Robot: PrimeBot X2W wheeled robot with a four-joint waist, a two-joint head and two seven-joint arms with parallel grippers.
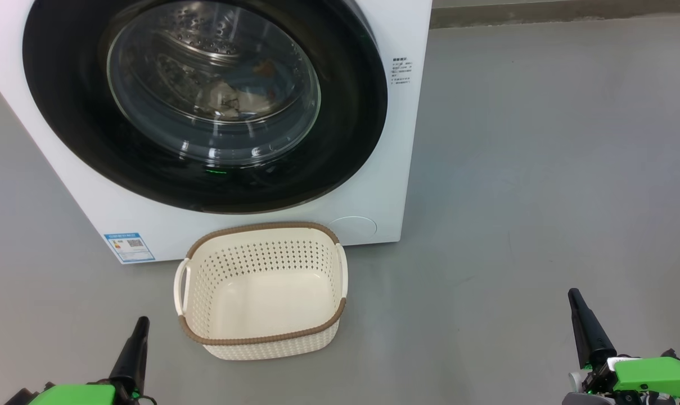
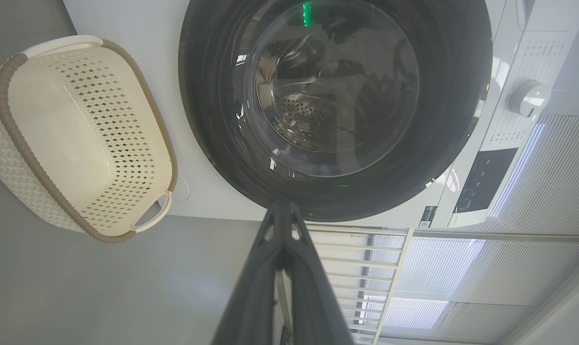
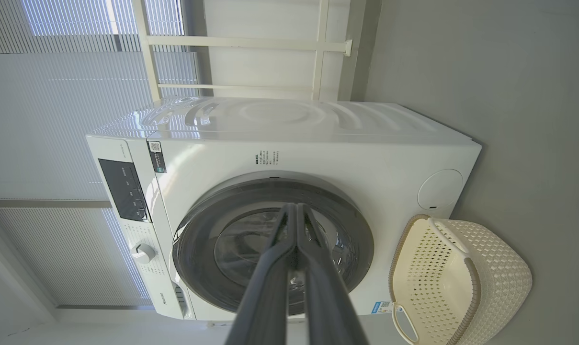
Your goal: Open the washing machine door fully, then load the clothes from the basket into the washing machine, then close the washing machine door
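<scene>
"Left end effector (image 1: 140, 329) and right end effector (image 1: 576, 298) — how do they stand?"

"Each has its two fingers pressed together on nothing, held up at about the height of the washer's door and well apart from the other. The left is near the basket (image 1: 261, 226) but not touching it."

"And the load?"

"The clothes (image 1: 233, 98) lie inside the drum. You can see them through the glass of the door (image 1: 64, 112). The basket stands on the floor just in front of the washer (image 1: 384, 185), with nothing in it. The door looks flush against the front, so my reading is that you are at the last step: confirming the close."

"How do I do that well?"

"You can't tell from here whether the latch has caught. If you doubt it, press with closed fingers on the black rim near its free edge, squarely and slowly. Avoid the glass bowl — it bulges, and the tips would likely slide. Reach around the basket, not over it, so you don't knock it. If you trust the close, keep both arms back."

"Count?"

"One washer, one door, one basket with two handles, two end effectors. The clothes are one heap, and I cannot tell through the glass how many pieces it holds."
</scene>
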